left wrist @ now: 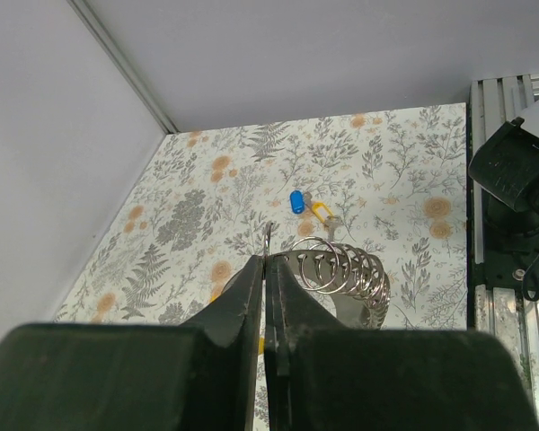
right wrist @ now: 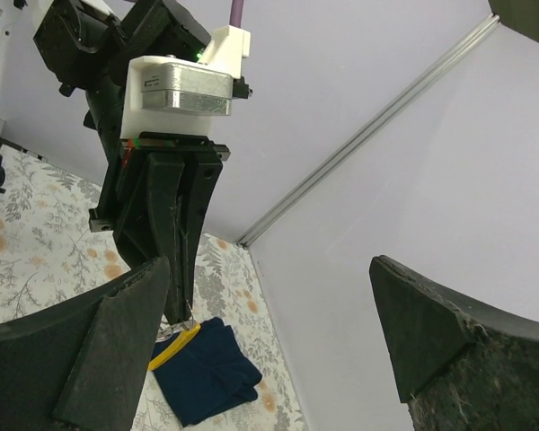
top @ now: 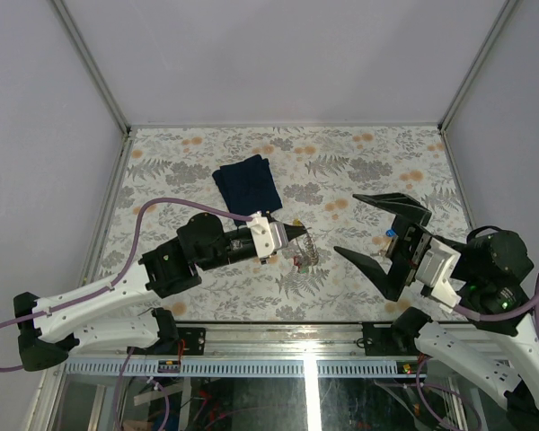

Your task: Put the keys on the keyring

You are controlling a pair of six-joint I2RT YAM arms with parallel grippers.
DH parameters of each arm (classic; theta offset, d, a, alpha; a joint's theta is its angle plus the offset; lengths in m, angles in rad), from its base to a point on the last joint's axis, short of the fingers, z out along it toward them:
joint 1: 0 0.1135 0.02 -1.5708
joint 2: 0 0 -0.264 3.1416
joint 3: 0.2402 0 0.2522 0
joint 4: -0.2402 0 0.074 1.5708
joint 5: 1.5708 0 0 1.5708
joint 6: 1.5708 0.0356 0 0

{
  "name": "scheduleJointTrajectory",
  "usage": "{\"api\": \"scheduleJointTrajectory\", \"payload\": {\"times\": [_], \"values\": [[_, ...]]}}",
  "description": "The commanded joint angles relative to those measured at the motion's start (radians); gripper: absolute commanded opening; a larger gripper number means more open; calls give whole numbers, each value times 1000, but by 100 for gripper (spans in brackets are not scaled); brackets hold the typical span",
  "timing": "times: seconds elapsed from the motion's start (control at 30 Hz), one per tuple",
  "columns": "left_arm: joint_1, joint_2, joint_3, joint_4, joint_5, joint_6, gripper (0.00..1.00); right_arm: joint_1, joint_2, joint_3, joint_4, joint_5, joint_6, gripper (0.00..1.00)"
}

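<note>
The left claw (left wrist: 268,260) is pinched tight on a thin wire end of the keyring (left wrist: 341,268), whose coiled loops sit just right of its tips. A blue key (left wrist: 296,200) and a yellow key (left wrist: 322,214) lie ahead. The right claw (top: 346,224) gapes wide and holds nothing.

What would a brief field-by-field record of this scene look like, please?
left tool: shut, on a thin wire end of the keyring
right tool: open wide, holding nothing
keyring: coil of wire loops beside the left tool's tip
loose keys: blue key and yellow key side by side on the table
navy cloth: folded, towards the table's far side
task state: loose keys not yet on the keyring
</note>
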Motion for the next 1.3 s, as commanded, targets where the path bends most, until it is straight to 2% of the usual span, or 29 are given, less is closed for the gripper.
{"api": "scheduleJointTrajectory", "payload": {"times": [0.0, 0.07, 0.17, 0.33, 0.43, 0.67, 0.87, 0.93, 1.0, 1.07, 1.27], "values": [[-2, -3, 19, 92, -34, -22, 0, 7, -2, 7, 57, 138, 76, 99], [-2, -6, 12, 90, -40, -30, 0, 6, -17, -25, 80, 278, 130, 99], [8, -16, -9, 113, -51, -56, 0, 7, 15, 9, -47, 326, 159, 99], [47, -40, -32, 128, -10, -87, 0, 7, 49, -32, -59, 627, 416, 99], [70, -59, -51, 129, 10, -102, 0, 7, 64, -62, -90, 738, 542, 99], [103, -98, -89, 93, 18, -128, 0, 7, 256, -19, -313, 948, 695, 99], [138, -111, -114, 59, -15, -163, 0, -4, 467, 59, -511, 948, 773, 99], [164, -111, -126, 59, -12, -184, 0, -53, 523, 63, -548, 844, 802, 99], [193, -113, -135, 56, 12, -197, 0, -149, 570, 45, -551, 665, 841, 99], [223, -111, -143, 51, 37, -206, 0, -231, 609, 20, -534, 553, 883, 99], [293, -104, -168, 58, 98, -231, 0, -279, 702, 20, -535, 468, 926, 99]]}}
